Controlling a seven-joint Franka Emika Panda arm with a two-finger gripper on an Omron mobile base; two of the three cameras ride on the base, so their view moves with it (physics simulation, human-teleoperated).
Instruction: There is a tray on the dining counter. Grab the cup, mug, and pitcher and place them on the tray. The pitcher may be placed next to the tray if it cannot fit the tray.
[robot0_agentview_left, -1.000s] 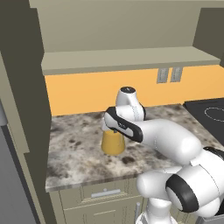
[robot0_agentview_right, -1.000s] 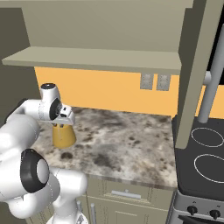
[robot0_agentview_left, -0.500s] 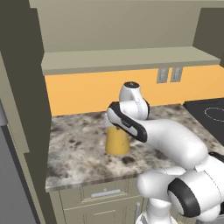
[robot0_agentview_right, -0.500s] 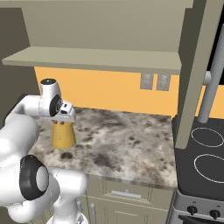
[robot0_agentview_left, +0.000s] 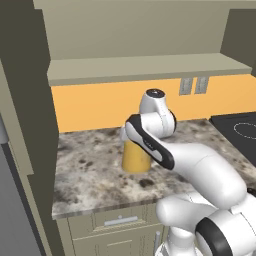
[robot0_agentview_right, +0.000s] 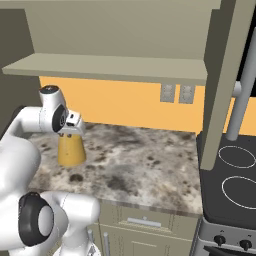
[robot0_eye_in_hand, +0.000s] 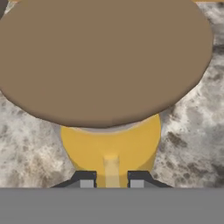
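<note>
The gripper (robot0_eye_in_hand: 111, 180) hangs directly above the pitcher (robot0_eye_in_hand: 110, 144), its two dark fingertips (robot0_eye_in_hand: 85, 179) standing close together with a narrow yellow strip of the vessel, perhaps its handle or spout, between them. The jaws are nearly closed; they pinch that strip.

From the hand camera, the round brown lid (robot0_eye_in_hand: 105, 57) spreads wide just below the lens, and the orange-yellow body flares out beneath it.

In the left base view, the white arm (robot0_agentview_left: 200, 170) sweeps up from the lower right and bends over the pitcher (robot0_agentview_left: 136, 157), covering its top. The pitcher is held upright just above the speckled marble counter (robot0_agentview_left: 90, 175), near the middle of the slab and closer to the back wall than to the front edge. Cream drawers (robot0_agentview_left: 120, 222) sit under the counter's front edge.

In the right base view, the hand (robot0_agentview_right: 70, 125) sits over the top of the pitcher (robot0_agentview_right: 70, 150), which is held toward the left end of the counter (robot0_agentview_right: 145, 165). A black stovetop (robot0_agentview_right: 235, 175) with ringed burners adjoins the counter on the right.

Behind the counter runs an orange wall (robot0_agentview_right: 125, 107) carrying a pair of grey outlets (robot0_agentview_right: 175, 93). A long grey-green shelf (robot0_agentview_right: 110, 67) spans above it.
</note>
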